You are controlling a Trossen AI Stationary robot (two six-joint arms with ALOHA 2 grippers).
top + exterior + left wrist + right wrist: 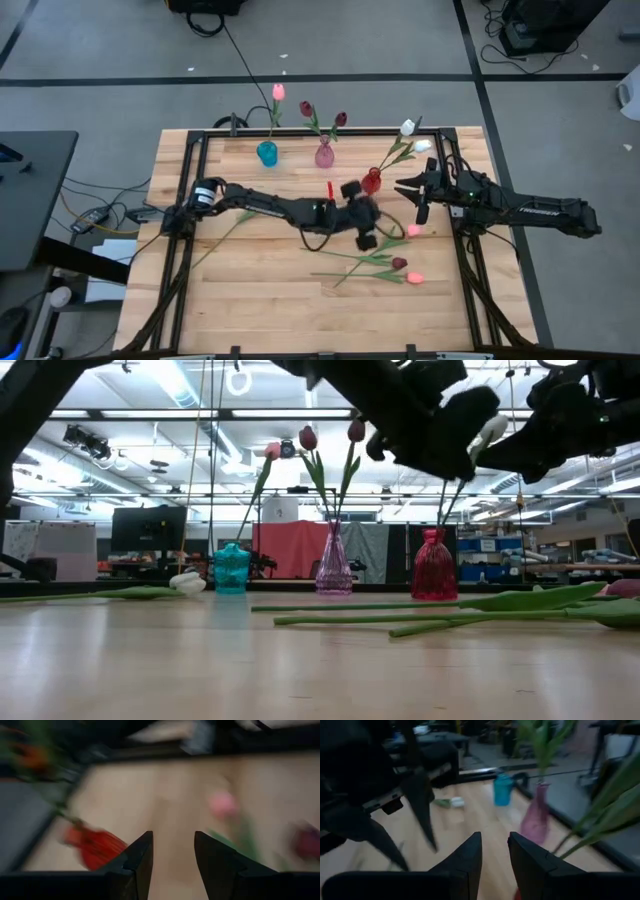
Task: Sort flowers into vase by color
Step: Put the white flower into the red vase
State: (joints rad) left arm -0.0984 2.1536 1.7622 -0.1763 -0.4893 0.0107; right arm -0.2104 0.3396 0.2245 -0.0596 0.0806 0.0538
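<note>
Sorting is partly complete. Along the far edge of the wooden counter (250, 300) stand three small vases: the blue vase (267, 153) at the left holds one pink tulip (278, 92), the pink vase (324, 155) in the middle holds two dark maroon tulips (307, 108), and the red vase (372, 181) at the right holds two white tulips (407, 127). Several flowers remain loose on the counter: a pink tulip (413, 231) lying near the right frame rail, a maroon tulip (399, 264) and another pink tulip (414, 278) side by side on the near right, and a white tulip (186, 582) lying near the blue vase in the low view. By this judgement roughly half the flowers are placed and about four are left. The left gripper (364, 227) hangs over the counter's middle, just near of the red vase, its fingers (135, 865) spread and holding nothing. The right gripper (417, 195) hovers beside the red vase's white tulips, its fingers (465, 860) slightly parted and empty. Pale lettering on the right arm's forearm cannot be read.
</note>
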